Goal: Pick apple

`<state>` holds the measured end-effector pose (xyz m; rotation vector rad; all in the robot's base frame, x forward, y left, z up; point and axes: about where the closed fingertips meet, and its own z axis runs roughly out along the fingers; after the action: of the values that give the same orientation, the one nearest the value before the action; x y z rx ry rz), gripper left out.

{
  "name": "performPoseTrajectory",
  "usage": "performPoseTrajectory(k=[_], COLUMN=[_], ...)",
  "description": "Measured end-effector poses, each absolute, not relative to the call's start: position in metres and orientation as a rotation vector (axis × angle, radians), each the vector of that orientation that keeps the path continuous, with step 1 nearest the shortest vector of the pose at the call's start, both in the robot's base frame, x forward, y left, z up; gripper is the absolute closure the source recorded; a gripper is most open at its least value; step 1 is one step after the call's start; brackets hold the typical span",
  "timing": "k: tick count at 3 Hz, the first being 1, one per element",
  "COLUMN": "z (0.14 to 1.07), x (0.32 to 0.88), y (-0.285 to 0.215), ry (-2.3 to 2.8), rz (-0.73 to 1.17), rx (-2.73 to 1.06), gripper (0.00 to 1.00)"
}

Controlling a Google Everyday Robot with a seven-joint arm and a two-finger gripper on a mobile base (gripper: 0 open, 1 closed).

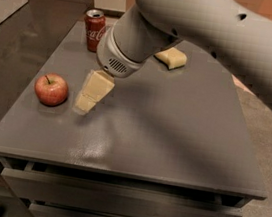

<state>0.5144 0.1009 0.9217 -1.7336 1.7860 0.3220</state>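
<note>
The apple, red with a short dark stem, sits upright on the left part of the grey table. My gripper is cream-coloured and hangs from the big grey arm. It points down just to the right of the apple, a small gap away, with its tip well above the table top. It holds nothing that I can see. The apple is fully in view.
A red Coca-Cola can stands at the table's back left, behind the gripper. A pale yellow sponge lies at the back middle. A grey box with a patterned bag sits on the dark counter at the far left.
</note>
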Motion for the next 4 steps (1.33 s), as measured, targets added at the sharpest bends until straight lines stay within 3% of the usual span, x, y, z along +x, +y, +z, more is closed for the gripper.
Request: performPoseTrajectory(k=[3, 4], z=[0.857, 0.842], x=[0.531, 0.536], y=[0.202, 0.218], ry=[1.77, 1.809], rz=[0.368, 0.416], rx=[-1.785, -1.832], gripper=[0.0, 0.12])
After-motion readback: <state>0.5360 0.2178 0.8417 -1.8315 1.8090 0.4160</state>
